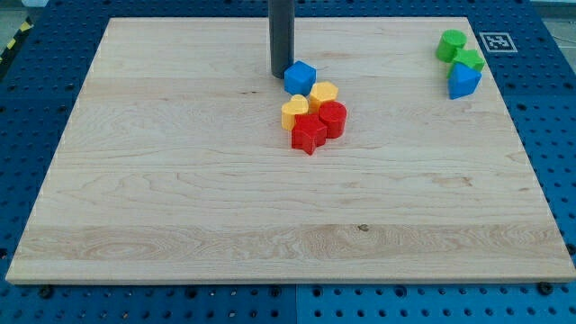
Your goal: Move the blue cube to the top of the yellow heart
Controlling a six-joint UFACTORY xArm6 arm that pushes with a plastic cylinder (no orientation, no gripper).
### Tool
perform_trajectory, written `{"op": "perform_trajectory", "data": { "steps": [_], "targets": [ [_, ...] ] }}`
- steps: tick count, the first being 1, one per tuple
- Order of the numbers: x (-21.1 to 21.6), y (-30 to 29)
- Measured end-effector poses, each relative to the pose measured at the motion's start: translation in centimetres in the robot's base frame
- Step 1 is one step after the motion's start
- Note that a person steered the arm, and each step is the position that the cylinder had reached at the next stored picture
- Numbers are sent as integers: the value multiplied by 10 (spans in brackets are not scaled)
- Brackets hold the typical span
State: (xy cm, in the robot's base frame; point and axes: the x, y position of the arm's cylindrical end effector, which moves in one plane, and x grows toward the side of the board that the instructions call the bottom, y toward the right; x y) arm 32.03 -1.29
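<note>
Beside the blue cube [300,77] (touching its left), my tip [280,74]; no hand visible.

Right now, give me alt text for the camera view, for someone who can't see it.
My tip sits just left of the blue cube, which lies above and to the left of a yellow block in a central cluster with another yellow block and two red blocks. Two green blocks and a second blue block sit near the wooden board's top right corner.

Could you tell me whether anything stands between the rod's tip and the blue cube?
Nothing visible does: my tip sits right at the blue cube on its left side in the view, and the yellow heart lies just past the cube, below it.
</note>
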Motion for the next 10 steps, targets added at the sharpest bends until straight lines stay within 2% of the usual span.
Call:
{"op": "perform_trajectory", "data": {
  "steps": [1, 2, 4, 6, 10],
  "targets": [
    [-45, -1],
    [-40, 22],
    [-2, 31],
    [0, 31],
    [-4, -11]
  ]
}}
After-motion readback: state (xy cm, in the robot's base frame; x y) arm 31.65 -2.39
